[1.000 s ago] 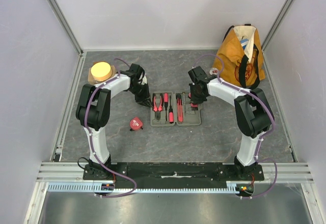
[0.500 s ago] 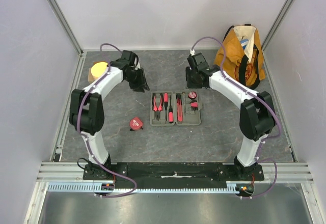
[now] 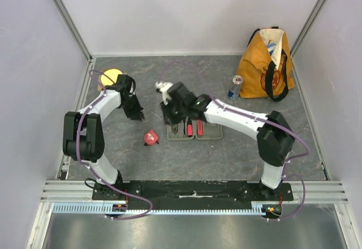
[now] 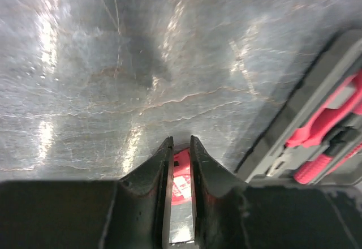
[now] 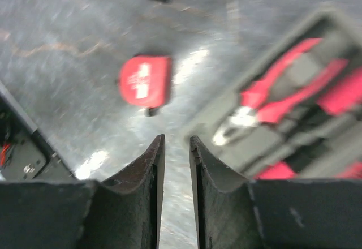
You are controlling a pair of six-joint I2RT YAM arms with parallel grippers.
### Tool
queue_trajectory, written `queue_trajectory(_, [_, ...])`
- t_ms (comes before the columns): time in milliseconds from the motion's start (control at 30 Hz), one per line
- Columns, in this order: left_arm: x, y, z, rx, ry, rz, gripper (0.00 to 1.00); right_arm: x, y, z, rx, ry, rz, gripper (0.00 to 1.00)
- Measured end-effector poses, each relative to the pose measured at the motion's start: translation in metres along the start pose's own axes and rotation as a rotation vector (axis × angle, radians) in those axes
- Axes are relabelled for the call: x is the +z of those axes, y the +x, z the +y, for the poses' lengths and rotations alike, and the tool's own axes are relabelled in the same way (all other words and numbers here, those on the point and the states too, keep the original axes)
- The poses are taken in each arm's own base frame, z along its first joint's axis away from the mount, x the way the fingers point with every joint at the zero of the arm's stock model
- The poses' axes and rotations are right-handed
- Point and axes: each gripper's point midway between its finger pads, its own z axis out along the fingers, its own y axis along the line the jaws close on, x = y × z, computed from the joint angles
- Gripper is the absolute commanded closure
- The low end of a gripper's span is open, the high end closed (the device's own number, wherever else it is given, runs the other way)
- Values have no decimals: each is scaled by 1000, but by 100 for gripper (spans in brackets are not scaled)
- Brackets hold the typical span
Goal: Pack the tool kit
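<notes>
The grey tool case point(image 3: 210, 131) lies open mid-table with red-and-black-handled tools in it. My right arm covers the back of both its halves. The round red tape measure point(image 3: 150, 137) lies on the table left of the case. My left gripper point(image 3: 136, 113) hovers just behind the tape measure, jaws nearly together and empty. In the left wrist view point(image 4: 181, 141) the tape measure point(image 4: 181, 172) shows through the slit and the case point(image 4: 317, 119) at right. My right gripper point(image 3: 168, 116) is over the case's left end, jaws nearly together and empty point(image 5: 176, 138). That view shows the tape measure point(image 5: 144, 81) and the red pliers point(image 5: 283, 99).
An orange tote bag point(image 3: 266, 62) stands at the back right, with a drink can point(image 3: 235, 87) beside it. A yellow round object point(image 3: 111, 77) sits at the back left. Walls close the table on three sides.
My right arm has swung left, from over the case's right end to over its left end. My left gripper has moved left, toward the tape measure.
</notes>
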Motion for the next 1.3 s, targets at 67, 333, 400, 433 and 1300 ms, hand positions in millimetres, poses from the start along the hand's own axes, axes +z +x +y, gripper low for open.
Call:
queue_trajectory(67, [13, 15, 9, -22, -15, 62, 80, 13, 17, 32, -54, -73, 38, 73])
queue_trajectory(333, [35, 52, 16, -82, 5, 175, 86, 64, 105, 84, -127, -189, 234, 78])
queue_trajectory(400, [39, 57, 19, -106, 3, 180, 87, 72, 114, 81, -101, -171, 247, 77])
queue_trajectory(433, [40, 60, 18, -121, 11, 186, 87, 76, 115, 78, -87, -154, 244, 77])
queue_trajectory(1300, [4, 83, 31, -309, 121, -75, 92, 133, 44, 15, 91, 16, 72, 41])
